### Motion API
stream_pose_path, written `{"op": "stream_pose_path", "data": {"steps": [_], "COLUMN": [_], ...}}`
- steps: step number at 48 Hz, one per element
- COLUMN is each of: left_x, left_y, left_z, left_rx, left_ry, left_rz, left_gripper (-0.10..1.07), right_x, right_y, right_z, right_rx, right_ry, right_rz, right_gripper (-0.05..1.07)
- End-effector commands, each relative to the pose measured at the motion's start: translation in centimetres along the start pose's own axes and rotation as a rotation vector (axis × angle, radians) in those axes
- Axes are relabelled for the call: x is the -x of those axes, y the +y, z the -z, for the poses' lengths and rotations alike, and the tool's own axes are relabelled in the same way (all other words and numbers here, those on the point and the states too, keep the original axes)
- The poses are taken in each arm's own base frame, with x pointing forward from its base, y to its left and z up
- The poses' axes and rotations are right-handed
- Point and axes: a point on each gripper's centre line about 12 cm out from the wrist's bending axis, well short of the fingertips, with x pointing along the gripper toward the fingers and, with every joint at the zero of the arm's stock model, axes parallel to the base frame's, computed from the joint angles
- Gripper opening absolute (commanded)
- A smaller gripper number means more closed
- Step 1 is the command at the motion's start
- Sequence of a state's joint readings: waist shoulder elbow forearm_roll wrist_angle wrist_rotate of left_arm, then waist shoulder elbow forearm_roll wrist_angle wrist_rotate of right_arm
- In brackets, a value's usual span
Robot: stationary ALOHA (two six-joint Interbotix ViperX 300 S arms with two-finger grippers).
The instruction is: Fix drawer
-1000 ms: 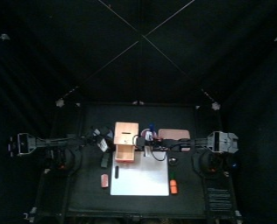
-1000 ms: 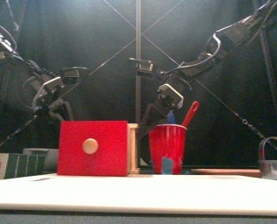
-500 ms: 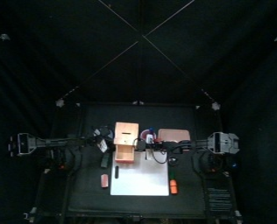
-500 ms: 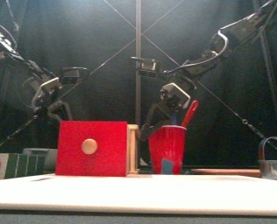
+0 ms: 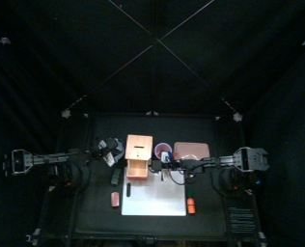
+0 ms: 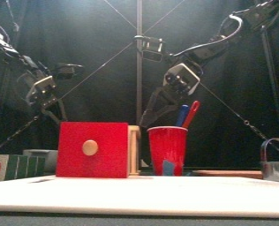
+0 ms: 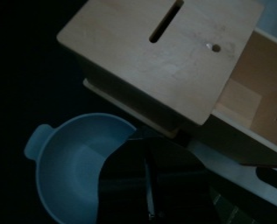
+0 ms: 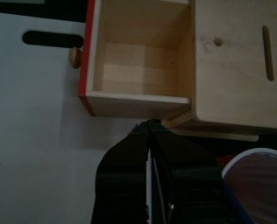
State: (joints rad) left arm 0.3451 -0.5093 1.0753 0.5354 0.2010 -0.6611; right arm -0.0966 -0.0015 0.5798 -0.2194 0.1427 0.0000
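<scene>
The drawer (image 5: 141, 155) is set mid-tabletop, long axis front to back, tray pulled toward the front edge. Left gripper (image 7: 149, 179) and right gripper (image 8: 151, 171) are held shut, empty, flanking it.

One wooden drawer (image 5: 141, 155) unit; one red cup (image 6: 168, 150) holding two utensils, one blue (image 6: 181, 116) and one red (image 6: 192, 114); one orange object (image 5: 193, 205) on the table; one white cutting board (image 5: 158, 198); one pale blue bowl (image 7: 76, 166).

Tool (image 8: 149, 144) closed beside drawer (image 8: 182, 66), inner tray pulled out
</scene>
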Motion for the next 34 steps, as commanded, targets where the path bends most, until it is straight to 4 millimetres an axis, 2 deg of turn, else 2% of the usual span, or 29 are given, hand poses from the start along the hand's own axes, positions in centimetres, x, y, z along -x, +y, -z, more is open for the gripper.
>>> {"op": "stream_pose_path", "data": {"steps": [1, 8, 16, 22, 29, 34], "left_x": [0.8, 1.8, 3.0, 3.6, 3.9, 4.0], "left_y": [-0.1, -1.3, -2.0, -1.9, -1.5, -2.4], "left_z": [-0.8, -0.9, -0.4, -0.3, 0.1, 0.7], "left_rx": [0.017, 0.048, 0.191, 0.363, 0.520, 0.606], "left_ry": [-0.034, -0.025, 0.120, 0.225, 0.255, 0.264], "left_rz": [0.006, 0.036, 0.006, -0.049, -0.136, -0.143], "left_gripper": [0.23, 0.24, 0.26, 0.33, 0.45, 0.53], "right_x": [1.6, 2.6, 3.8, 4.1, 4.0, 3.9], "right_y": [0.2, 1.2, 2.1, 2.4, 2.6, 2.6], "right_z": [-1.6, -1.9, -1.6, -1.0, 0.0, 0.6], "right_rx": [0.004, 0.016, 0.018, 0.006, 0.000, 0.000], "right_ry": [-0.061, -0.078, -0.081, -0.070, -0.048, -0.032], "right_rz": [0.002, -0.017, -0.035, -0.043, -0.048, -0.050], "right_gripper": [0.03, 0.03, 0.03, 0.03, 0.03, 0.03]}}
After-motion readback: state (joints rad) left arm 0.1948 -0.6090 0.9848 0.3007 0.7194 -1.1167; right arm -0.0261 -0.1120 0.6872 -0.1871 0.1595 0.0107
